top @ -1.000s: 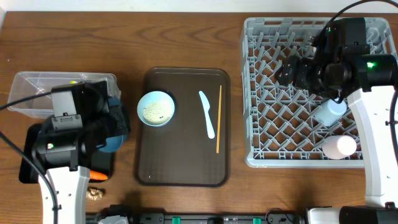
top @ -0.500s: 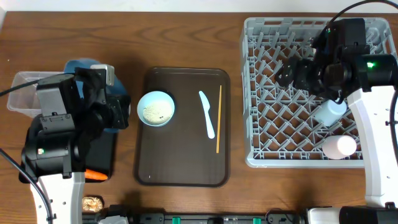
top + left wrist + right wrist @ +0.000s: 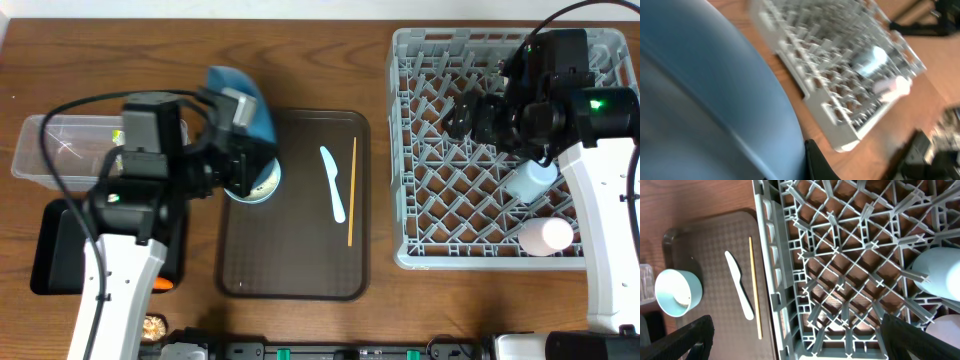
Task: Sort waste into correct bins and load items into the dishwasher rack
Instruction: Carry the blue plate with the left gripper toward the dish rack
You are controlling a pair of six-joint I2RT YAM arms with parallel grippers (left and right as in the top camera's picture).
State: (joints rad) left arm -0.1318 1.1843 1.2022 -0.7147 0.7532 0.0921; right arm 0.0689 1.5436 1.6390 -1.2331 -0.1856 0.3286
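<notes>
My left gripper is shut on the large blue plate and holds it tilted above the far left corner of the brown serving tray. In the left wrist view the plate fills the left side, with one black finger against its edge. The light blue bowl with rice sits on the tray, partly hidden by the arm. The pale blue knife and chopstick lie on the tray. My right gripper hovers open and empty over the grey rack. The light blue cup and pink cup sit in the rack.
The clear tub and black tray stand at the left. A carrot lies in the black tray and a brown lump near the front edge. The brown serving tray is in the middle.
My left arm has swung right from over the bins, carrying the blue plate to the brown tray's far left corner. The right arm has not moved.
</notes>
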